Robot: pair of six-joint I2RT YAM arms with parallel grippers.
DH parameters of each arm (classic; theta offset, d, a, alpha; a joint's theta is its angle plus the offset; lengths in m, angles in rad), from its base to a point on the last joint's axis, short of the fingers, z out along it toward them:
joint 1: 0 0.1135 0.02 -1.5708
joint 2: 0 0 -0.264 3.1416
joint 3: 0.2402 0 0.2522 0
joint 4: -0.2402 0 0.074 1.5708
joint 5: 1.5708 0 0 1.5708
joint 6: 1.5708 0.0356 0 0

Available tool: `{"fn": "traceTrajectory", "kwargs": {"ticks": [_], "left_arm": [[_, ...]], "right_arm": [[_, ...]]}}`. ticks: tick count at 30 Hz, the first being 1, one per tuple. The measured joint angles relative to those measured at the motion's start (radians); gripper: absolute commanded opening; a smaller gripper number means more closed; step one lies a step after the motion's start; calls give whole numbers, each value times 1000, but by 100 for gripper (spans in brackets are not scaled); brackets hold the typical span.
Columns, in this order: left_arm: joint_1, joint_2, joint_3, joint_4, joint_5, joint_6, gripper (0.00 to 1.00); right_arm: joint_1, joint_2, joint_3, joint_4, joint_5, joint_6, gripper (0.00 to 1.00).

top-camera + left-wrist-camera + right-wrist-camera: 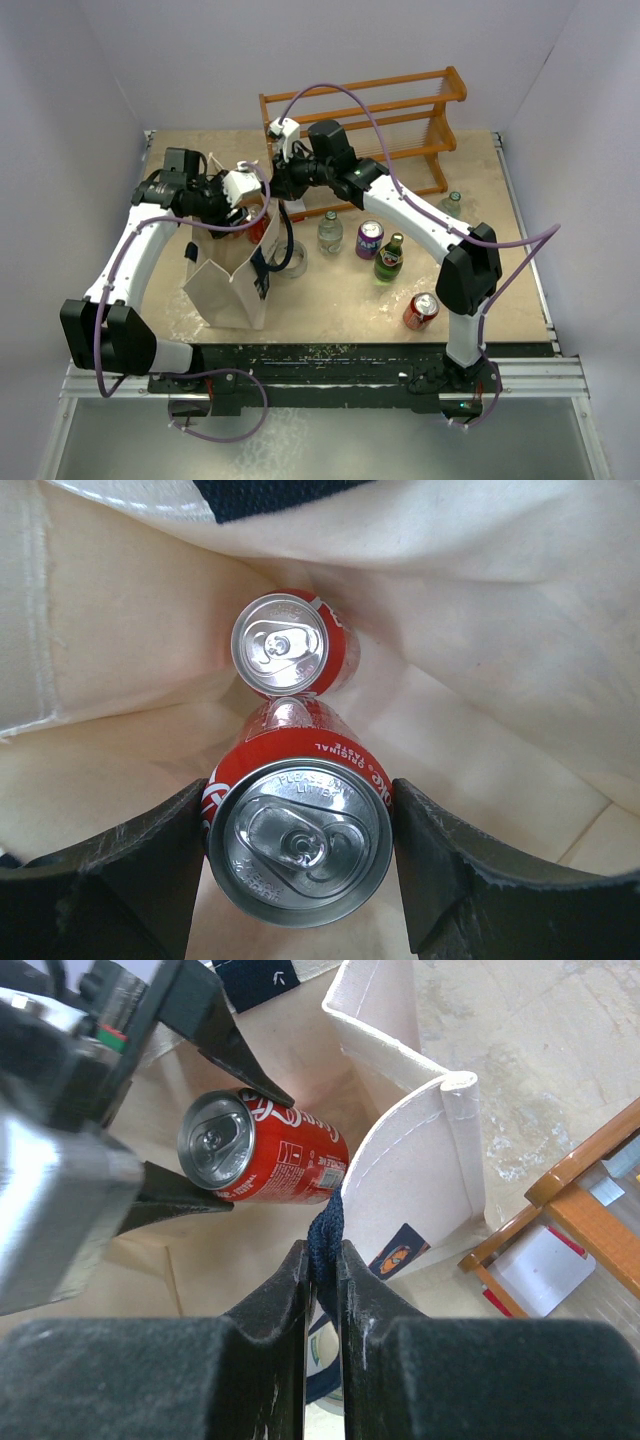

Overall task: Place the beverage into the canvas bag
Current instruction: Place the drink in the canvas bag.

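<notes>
The beverage, a red cola can (300, 840), hangs inside the open mouth of the cream canvas bag (225, 285), with my left gripper (300, 855) shut on its sides. The right wrist view shows this can (265, 1150) lying sideways between the left fingers (170, 1195), above the bag's floor. A second red can (285, 645) stands deeper in the bag. My right gripper (322, 1260) is shut on the bag's dark navy strap handle (325, 1235), right beside the bag's wall (410, 1150).
An orange-brown wooden rack (400, 110) stands at the back. To the right of the bag are a roll of clear tape (292, 258), a clear bottle (330, 232), a purple can (369, 239), a green bottle (390, 258), a red can (421, 311) and another bottle (452, 205).
</notes>
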Motion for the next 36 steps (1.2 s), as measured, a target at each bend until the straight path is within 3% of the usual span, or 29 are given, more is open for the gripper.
{"fn": "traceTrajectory", "kwargs": {"ticks": [12, 27, 36], "left_arm": [[-1, -33, 49, -55, 82, 9, 0], [-4, 18, 94, -183, 14, 98, 0], [-4, 34, 35, -93, -31, 67, 0]], "right_arm": [[0, 0, 0, -8, 3, -8, 7], [0, -1, 0, -13, 3, -26, 6], [0, -3, 0, -15, 3, -27, 5]]}}
